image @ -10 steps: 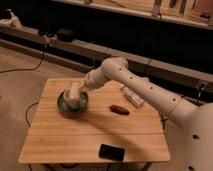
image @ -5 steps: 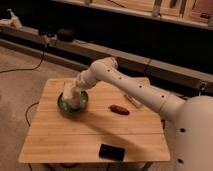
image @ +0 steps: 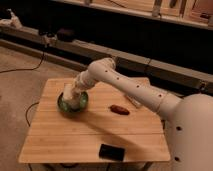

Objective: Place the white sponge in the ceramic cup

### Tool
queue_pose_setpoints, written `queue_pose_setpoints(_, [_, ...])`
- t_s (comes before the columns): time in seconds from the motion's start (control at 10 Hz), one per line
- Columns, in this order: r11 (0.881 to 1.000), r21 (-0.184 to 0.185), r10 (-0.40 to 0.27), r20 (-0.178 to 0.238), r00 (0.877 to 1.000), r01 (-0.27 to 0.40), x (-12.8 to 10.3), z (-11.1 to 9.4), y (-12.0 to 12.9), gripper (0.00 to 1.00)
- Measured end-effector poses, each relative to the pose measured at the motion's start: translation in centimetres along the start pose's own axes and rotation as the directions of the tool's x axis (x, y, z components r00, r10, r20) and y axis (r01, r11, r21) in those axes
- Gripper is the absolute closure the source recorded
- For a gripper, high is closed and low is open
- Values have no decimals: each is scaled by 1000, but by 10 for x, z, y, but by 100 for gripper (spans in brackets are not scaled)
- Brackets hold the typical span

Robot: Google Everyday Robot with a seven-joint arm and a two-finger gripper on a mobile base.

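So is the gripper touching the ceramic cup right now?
Cannot tell. In the camera view the gripper sits directly over the green saucer, and the arm's end hides the ceramic cup and any contact or gap.

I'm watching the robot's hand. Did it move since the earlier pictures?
Yes. The gripper has slid a little left over the green saucer and now hangs above its middle, judged against the brown thing lying on the table.
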State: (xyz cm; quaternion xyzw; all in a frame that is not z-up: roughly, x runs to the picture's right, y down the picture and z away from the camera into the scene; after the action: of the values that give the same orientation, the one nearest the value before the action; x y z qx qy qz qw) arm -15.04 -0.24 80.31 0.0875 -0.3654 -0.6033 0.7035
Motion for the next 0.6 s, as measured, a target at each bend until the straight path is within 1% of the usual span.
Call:
queue_pose_setpoints(0.2, [1000,-17,13,-11,1000,-13,1,-1,10,20])
queue_pose_setpoints(0.4, [999,-33,37,-4,999,-37,-1,0,21,20])
queue_pose_setpoints(0.6, [998,-35,56,-1,998,-56,-1,-2,25,20])
